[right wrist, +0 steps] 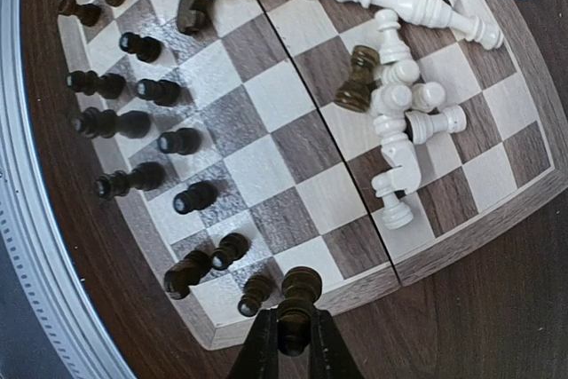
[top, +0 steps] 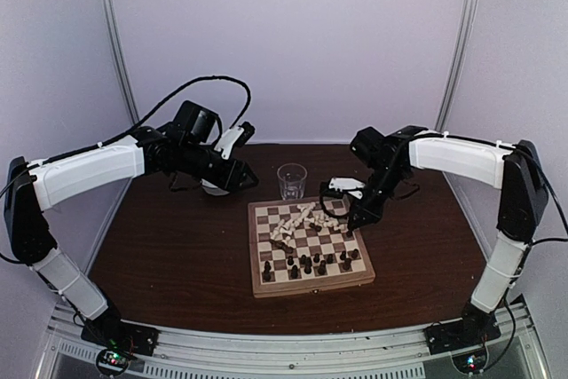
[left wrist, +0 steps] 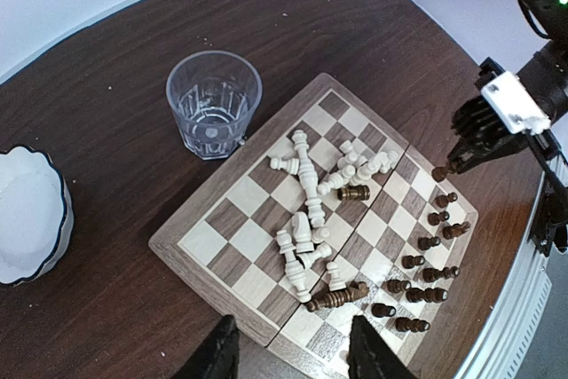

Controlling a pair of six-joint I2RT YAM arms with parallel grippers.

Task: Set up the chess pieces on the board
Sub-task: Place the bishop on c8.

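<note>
The board (top: 311, 288) lies mid-table, also in the left wrist view (left wrist: 169, 239) and right wrist view (right wrist: 461, 237). Cream-white pieces (top: 297, 219) lie toppled in a heap on its far half (left wrist: 311, 219) (right wrist: 399, 104). Dark pieces (top: 306, 264) stand in two rows along the near side (left wrist: 426, 264) (right wrist: 133, 122). Three dark pieces lie among the white ones (left wrist: 337, 296) (left wrist: 353, 192). My right gripper (right wrist: 290, 343) is shut on a dark pawn (right wrist: 300, 295), just above the board's right edge (top: 359, 219). My left gripper (left wrist: 295, 361) is open and empty, above the table left of the board (top: 244, 179).
A clear glass (top: 291, 181) stands just behind the board (left wrist: 213, 104). A white bowl with a dark rim (left wrist: 27, 219) sits on the table to the left. A metal rail (right wrist: 35, 219) runs along the near table edge.
</note>
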